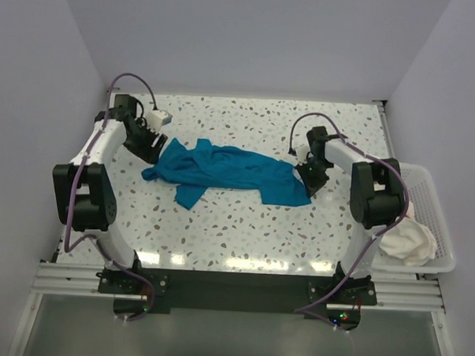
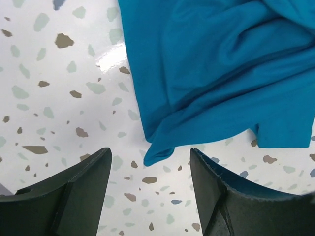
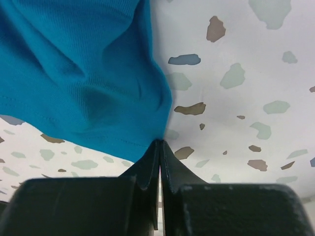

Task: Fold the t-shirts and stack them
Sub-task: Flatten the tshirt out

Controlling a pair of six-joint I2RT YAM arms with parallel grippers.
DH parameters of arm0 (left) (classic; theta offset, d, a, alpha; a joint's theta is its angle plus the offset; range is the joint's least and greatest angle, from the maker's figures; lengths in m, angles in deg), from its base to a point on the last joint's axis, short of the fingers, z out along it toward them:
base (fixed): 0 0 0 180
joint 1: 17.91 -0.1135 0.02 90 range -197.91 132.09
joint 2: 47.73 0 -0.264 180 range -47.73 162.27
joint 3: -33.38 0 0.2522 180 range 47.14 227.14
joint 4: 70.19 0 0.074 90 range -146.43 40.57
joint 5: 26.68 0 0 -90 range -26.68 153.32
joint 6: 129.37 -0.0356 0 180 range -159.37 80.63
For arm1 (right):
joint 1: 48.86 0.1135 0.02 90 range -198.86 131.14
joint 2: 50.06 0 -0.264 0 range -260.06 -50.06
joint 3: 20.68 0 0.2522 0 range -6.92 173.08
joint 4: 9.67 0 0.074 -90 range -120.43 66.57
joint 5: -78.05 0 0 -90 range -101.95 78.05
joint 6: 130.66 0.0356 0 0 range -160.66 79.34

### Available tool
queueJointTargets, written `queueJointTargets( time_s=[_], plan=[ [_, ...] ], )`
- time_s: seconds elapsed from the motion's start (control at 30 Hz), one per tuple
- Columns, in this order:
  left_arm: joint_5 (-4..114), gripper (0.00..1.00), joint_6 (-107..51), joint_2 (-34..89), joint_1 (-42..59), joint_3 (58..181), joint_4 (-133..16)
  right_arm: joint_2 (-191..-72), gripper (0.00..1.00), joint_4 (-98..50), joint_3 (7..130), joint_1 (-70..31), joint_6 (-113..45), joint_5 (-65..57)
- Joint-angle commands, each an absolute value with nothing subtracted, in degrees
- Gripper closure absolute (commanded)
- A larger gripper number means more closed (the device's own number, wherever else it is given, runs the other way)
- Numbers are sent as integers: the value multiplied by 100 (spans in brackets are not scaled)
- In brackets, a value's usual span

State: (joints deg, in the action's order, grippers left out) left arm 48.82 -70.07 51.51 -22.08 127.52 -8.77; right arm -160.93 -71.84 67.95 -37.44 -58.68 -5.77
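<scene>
A teal-blue t-shirt (image 1: pixel 230 171) lies crumpled and stretched out across the middle of the speckled table. My left gripper (image 1: pixel 152 147) hovers at its left end. In the left wrist view the left gripper (image 2: pixel 150 152) is open, and a folded corner of the teal cloth (image 2: pixel 221 73) lies just ahead of its fingers, between them but ungripped. My right gripper (image 1: pixel 308 181) is at the shirt's right end. In the right wrist view the right gripper (image 3: pixel 160 142) is shut, pinching the corner of the teal cloth (image 3: pixel 74 73) at its tips. A white t-shirt (image 1: pixel 408 239) lies bunched in the basket.
A white plastic mesh basket (image 1: pixel 434 186) stands off the table's right edge, beside the right arm. White walls close in the table at the back and on both sides. The arm bases sit on a dark rail at the near edge.
</scene>
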Motion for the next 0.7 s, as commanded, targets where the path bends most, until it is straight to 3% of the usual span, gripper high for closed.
queueJointTargets(
  time_s=[0.0,0.2,0.53,0.67],
  plan=[
    [4970,30,-7268,5501,-2196,12888,-694,-16266,100,-7353,6901,-3866,-5797,-26],
    [4575,29,-7154,5948,-2196,13352,-1011,-15896,100,-7704,7130,-4174,-5964,404],
    [3634,30,-6583,7759,-1932,15997,-782,-15773,100,-7960,7183,-4209,-5912,783],
    [3651,30,-6460,7997,-1687,16078,-976,-15773,100,-7977,7244,-4201,-5859,818]
  ],
)
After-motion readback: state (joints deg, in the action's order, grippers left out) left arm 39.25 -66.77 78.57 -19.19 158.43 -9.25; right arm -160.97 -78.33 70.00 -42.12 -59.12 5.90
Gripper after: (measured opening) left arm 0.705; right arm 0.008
